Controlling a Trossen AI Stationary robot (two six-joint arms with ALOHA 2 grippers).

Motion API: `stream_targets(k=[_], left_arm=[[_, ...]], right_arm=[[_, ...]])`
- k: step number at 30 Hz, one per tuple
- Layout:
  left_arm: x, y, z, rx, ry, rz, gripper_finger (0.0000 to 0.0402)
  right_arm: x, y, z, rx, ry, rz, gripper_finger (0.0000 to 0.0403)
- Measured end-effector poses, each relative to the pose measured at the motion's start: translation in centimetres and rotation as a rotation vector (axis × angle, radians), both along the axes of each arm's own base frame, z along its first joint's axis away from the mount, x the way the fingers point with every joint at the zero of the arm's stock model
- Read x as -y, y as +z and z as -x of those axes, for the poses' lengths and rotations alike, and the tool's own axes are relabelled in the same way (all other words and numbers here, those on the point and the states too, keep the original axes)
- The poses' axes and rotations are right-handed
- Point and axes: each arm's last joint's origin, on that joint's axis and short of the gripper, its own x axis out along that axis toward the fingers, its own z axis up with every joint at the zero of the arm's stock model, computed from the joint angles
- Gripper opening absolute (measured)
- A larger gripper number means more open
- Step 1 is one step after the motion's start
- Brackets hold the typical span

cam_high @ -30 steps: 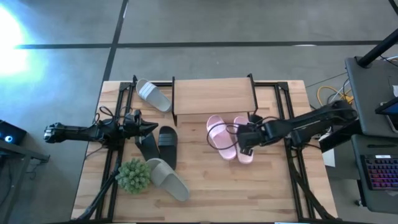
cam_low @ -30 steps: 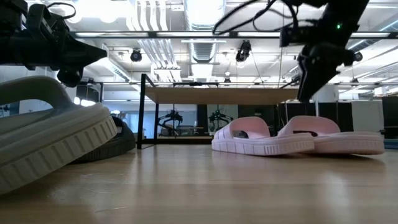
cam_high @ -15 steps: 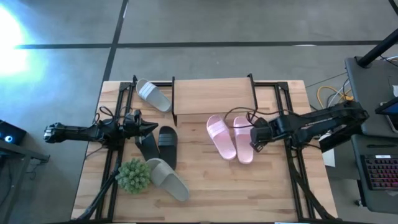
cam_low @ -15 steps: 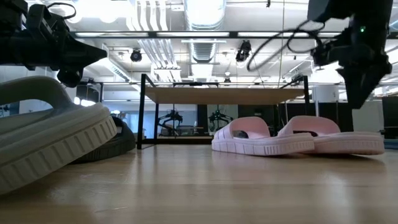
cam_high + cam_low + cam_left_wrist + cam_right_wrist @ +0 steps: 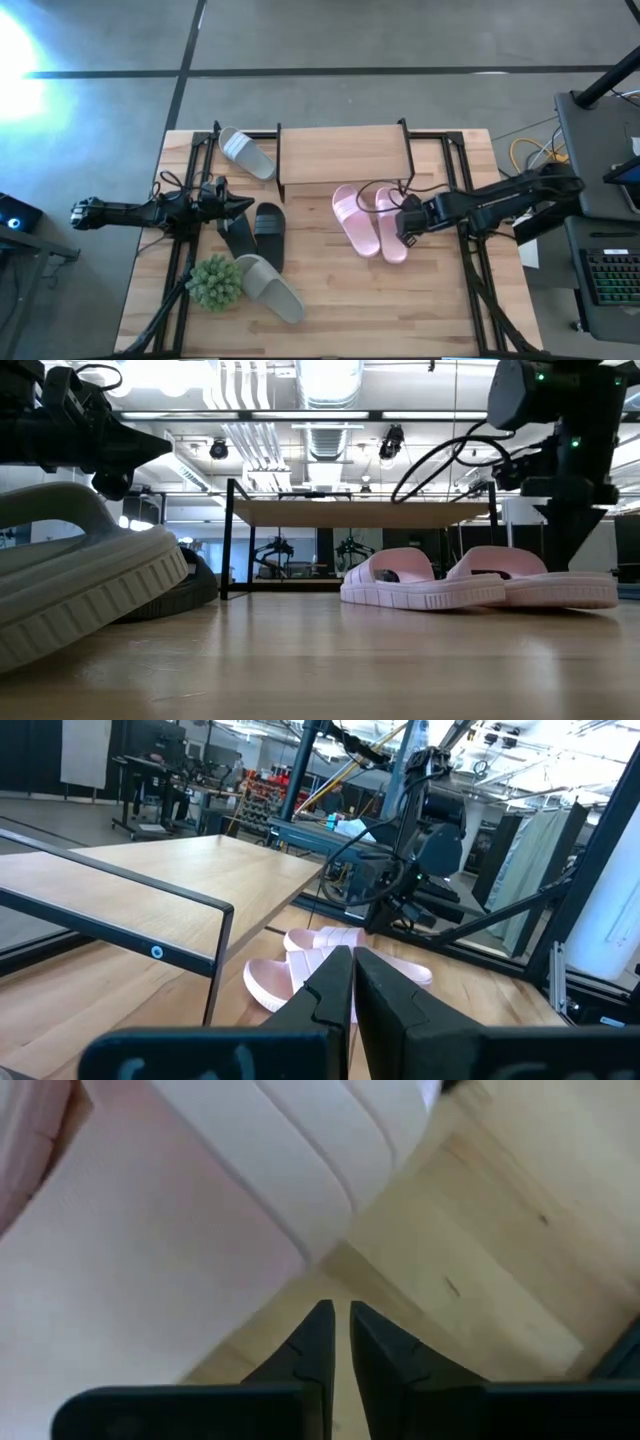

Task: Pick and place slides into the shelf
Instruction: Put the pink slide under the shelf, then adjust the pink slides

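Hovering beside the pink slide (image 5: 392,224), right gripper (image 5: 404,222) jaws nearly together, empty (left gripper (image 5: 240,206) likewise shut); foam probably light, springy, best pinched across the strap.

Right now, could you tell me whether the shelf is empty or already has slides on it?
Empty. From above, the shelf shows a bare board, and the pink slides lie on the table in front of it.

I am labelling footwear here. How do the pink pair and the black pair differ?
The pink pair is pale; the black pair is dark. The pink pair lies in front of the shelf, beside the right gripper; the black pair lies to the shelf's left, near the left gripper. Both pairs lie side by side on the table.
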Motion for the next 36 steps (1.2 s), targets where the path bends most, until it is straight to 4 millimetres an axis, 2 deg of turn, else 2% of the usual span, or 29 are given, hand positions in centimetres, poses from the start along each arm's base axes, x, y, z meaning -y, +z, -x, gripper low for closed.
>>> stream_targets(k=[6, 15, 20, 25, 30, 32, 36], left_arm=[[0.0, 0.0, 0.0, 0.0, 0.0, 0.0, 0.0], [0.0, 0.0, 0.0, 0.001, 0.0, 0.0, 0.0], [0.0, 0.0, 0.0, -0.001, 0.0, 0.0, 0.0], [0.0, 0.0, 0.0, 0.001, 0.0, 0.0, 0.0], [0.0, 0.0, 0.0, 0.001, 0.0, 0.0, 0.0], [0.0, 0.0, 0.0, 0.002, 0.0, 0.0, 0.0], [0.0, 0.0, 0.0, -0.004, 0.0, 0.0, 0.0]], right_arm=[[0.0, -0.3, -1.3, 0.069, 0.041, 0.037, 0.0028], [0.3, 0.0, -1.4, 0.089, 0.03, 0.121, 0.0028], [0.4, 1.3, -1.3, 0.122, 0.005, 0.152, 0.0028], [0.4, 3.5, -1.6, 0.211, 0.031, 0.184, 0.0028], [-0.8, 5.1, -4.0, 0.412, 0.304, -0.083, 0.0028], [-1.0, 5.3, -5.1, 0.448, 0.297, -0.106, 0.0028], [-0.8, 5.0, -7.6, 0.394, 0.308, -0.059, 0.0028]])
